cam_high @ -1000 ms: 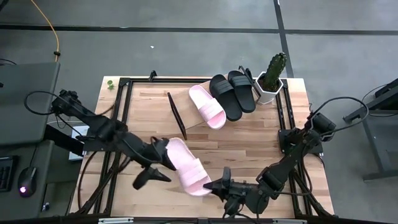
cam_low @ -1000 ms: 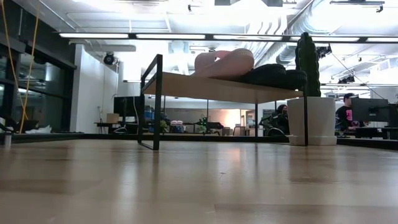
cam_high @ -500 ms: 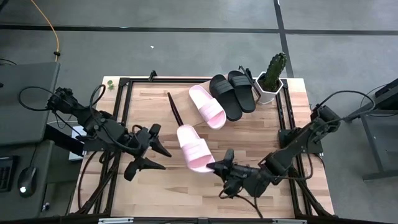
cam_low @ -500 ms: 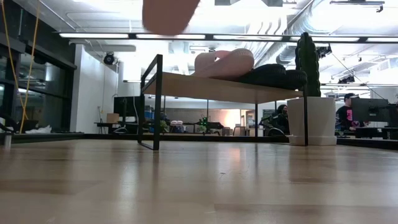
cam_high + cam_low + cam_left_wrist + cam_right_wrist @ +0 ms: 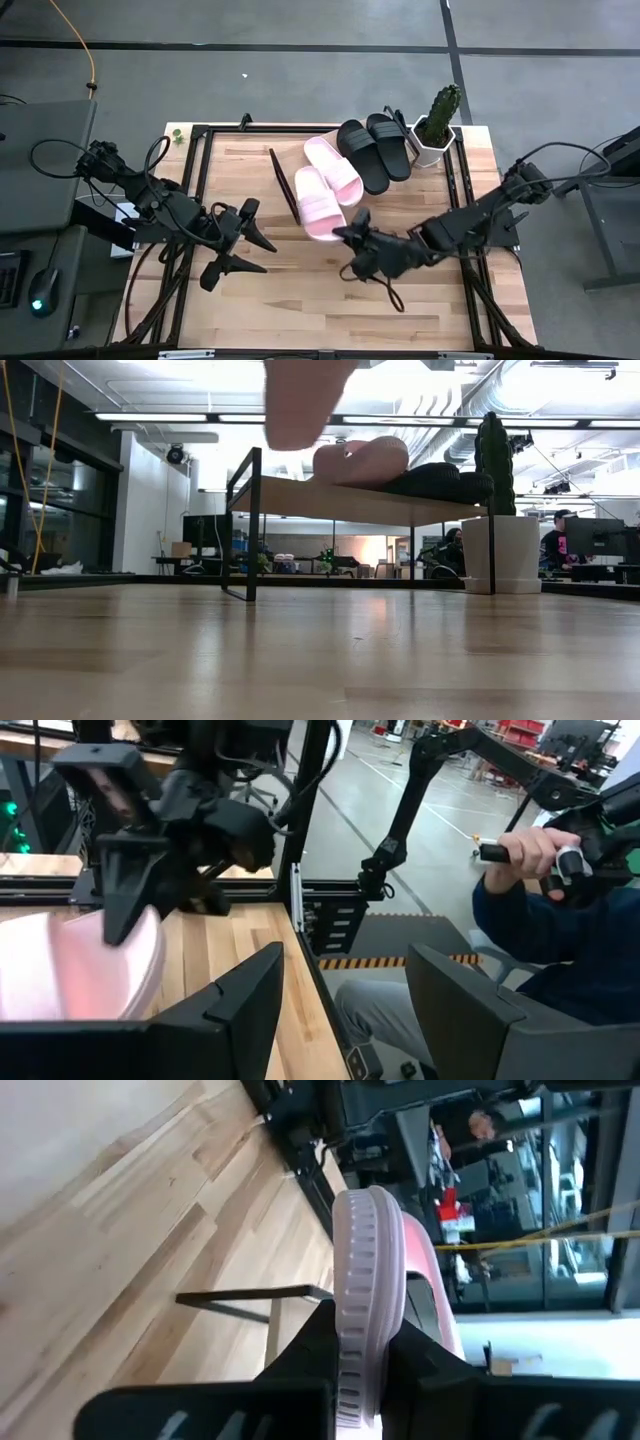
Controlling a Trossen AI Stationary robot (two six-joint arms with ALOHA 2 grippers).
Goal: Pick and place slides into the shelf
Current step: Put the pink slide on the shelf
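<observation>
The right gripper [image 5: 352,240] is clenched on the toe end of a pale pink slide [image 5: 316,201]; in its own wrist view the ribbed sole edge [image 5: 366,1270] stands pinched between the two dark fingers [image 5: 300,1350]. Holding it by the toe leaves the heel free to lead, which suits sliding it heel-first onto the shelf [image 5: 285,180]. From above, the slide hangs over the shelf's left part, just beside the other pink slide [image 5: 335,168] already lying there, with the two black slides [image 5: 378,150] farther right, next to the white cactus pot [image 5: 434,138]. In the low view the carried slide [image 5: 305,400] is clearly above the plank [image 5: 350,500], not yet resting on it (so I judge it has yet to be lowered and let go). The open space on the plank is at its left end, which is probably why the right arm reaches so far across the wooden table [image 5: 330,290].

The left gripper [image 5: 235,245] waits with fingers spread and empty over the table's left half, well apart from the shelf; its wrist view shows a person's hand [image 5: 525,848] on a handle beyond the table.
</observation>
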